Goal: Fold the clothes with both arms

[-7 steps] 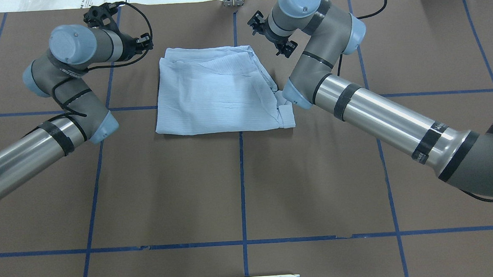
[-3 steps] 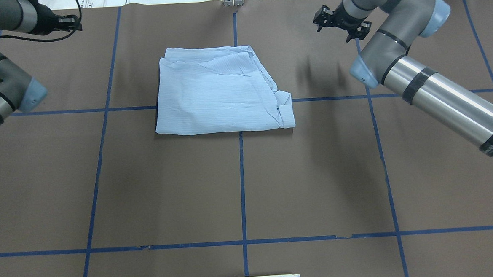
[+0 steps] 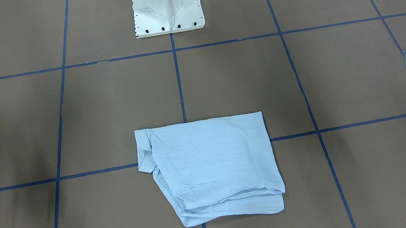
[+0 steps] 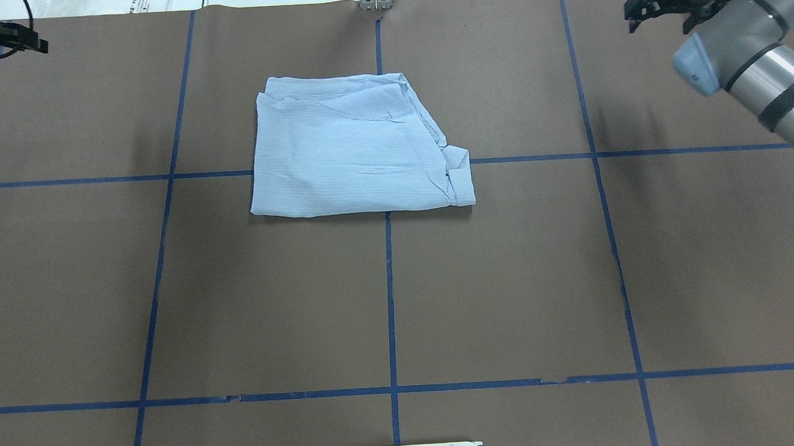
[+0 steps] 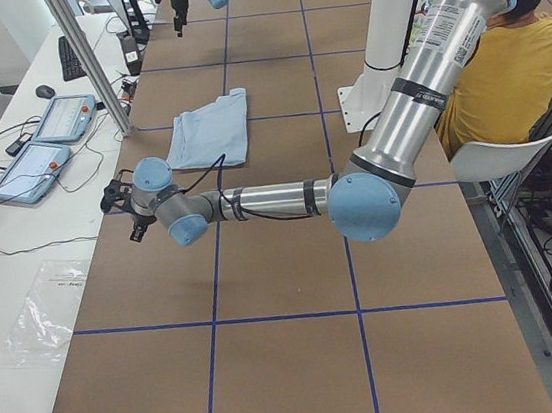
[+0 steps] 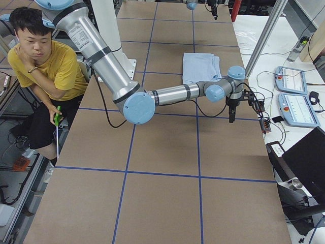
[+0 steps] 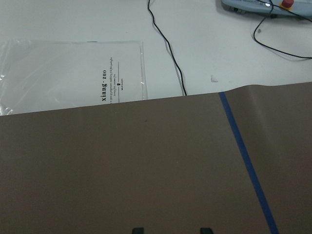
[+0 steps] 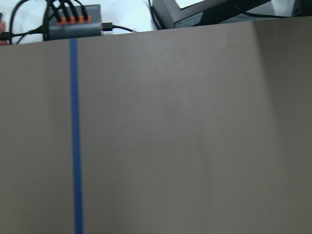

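**Open table all round the shirt**

The folded shirt [image 4: 356,150] is the one thing lying mid-table [image 4: 388,305], with bare brown surface on all four sides of it. The left pincer [image 4: 24,42] and right pincer [image 4: 661,8] hang at the far corners, well apart from the cloth. The right forearm [image 4: 770,88] crosses its corner. The white pedestal [image 3: 167,10] stands at the robot's edge.

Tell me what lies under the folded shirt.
The shirt lies flat on the brown table, over the spot where two blue tape lines run in. Their crossing is covered, as is anything between its layers.
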Tool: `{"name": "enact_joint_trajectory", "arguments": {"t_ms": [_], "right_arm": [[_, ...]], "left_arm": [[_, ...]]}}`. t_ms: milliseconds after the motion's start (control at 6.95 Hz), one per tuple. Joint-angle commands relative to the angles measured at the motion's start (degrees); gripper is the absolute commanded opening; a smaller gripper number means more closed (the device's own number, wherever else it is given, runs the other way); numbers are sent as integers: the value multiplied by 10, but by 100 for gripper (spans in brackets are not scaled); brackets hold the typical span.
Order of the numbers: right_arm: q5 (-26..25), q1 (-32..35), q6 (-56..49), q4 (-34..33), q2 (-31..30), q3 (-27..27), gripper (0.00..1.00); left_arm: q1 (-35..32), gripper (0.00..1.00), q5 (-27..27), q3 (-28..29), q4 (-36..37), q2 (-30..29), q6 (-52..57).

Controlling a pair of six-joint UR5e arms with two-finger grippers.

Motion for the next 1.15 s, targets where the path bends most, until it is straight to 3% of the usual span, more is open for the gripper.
{"name": "enact_joint_trajectory", "arguments": {"t_ms": [0, 144, 288, 432, 720, 1008], "right_arm": [[88, 114, -146, -109, -70, 70, 100], [92, 148, -240, -151, -116, 106, 100], [97, 167, -302, -193, -142, 145, 100], [93, 167, -313, -220, -180, 185, 100], [105, 167, -319, -224, -234, 265, 100], [133, 166, -321, -213, -240, 286, 100]], "left_arm": [[-86, 77, -89, -89, 136, 38, 163], [-90, 77, -84, -174, 228, 81, 200], [-94, 84, -81, -236, 278, 111, 206], [-96, 100, -85, -281, 283, 159, 227], [-94, 100, -82, -413, 369, 224, 230], [-90, 100, -82, -440, 372, 268, 223]]}}
